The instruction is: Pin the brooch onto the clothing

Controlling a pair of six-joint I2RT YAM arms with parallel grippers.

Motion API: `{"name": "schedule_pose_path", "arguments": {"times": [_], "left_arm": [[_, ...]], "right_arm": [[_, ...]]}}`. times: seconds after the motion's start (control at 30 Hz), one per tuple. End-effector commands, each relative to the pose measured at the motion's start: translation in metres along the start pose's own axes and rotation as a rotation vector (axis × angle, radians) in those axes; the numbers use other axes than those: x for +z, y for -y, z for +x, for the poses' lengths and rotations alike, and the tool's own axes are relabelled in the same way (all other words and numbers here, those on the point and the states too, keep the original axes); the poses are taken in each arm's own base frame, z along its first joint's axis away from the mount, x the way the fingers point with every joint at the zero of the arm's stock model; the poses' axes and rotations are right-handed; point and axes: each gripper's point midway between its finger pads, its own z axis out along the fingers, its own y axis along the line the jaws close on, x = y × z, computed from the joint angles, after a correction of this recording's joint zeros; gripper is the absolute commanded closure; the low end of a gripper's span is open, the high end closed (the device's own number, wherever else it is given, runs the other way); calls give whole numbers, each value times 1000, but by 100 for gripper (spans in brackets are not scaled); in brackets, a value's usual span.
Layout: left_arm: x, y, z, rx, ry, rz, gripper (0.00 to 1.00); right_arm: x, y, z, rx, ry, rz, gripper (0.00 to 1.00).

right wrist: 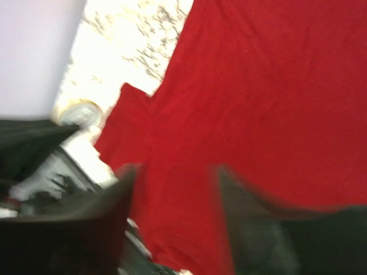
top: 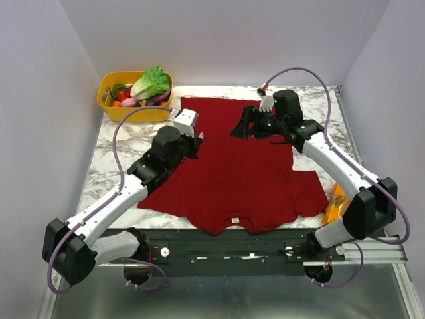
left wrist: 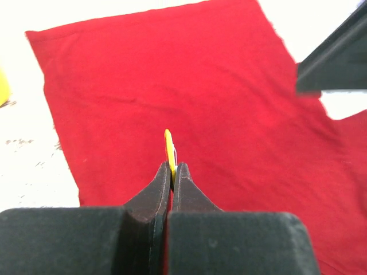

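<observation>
The left gripper [left wrist: 172, 170] is pressed together on the brooch [left wrist: 170, 149]. It pinches the small yellow disc by its lower edge, so the disc stands on edge just past the fingertips, above the T-shirt [left wrist: 229, 97] spread flat beneath and ahead of the tool. The disc looks light, stiff and probably slippery, so a firm edge grip seems safest. The shirt is soft and will likely bunch under pressure. The right gripper [right wrist: 175, 177], blurred, hangs spread over the cloth and holds nothing. Beyond the left gripper and off to its left, a yellow basket [top: 103, 96] holds a lettuce [top: 151, 83] and other vegetables.
</observation>
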Motion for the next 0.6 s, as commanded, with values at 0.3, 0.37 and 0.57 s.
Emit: {"name": "schedule_pose_path", "arguments": {"times": [0.3, 0.37, 0.57], "left_arm": [[-57, 71, -37, -102, 23, 571, 100], [-66, 81, -39, -97, 25, 645, 100], [-85, 94, -47, -98, 49, 753, 100]], "right_arm": [[-45, -68, 4, -312, 186, -395, 5], [-54, -82, 7, -327, 195, -481, 8], [-69, -109, 16, -361, 193, -678, 20]]}}
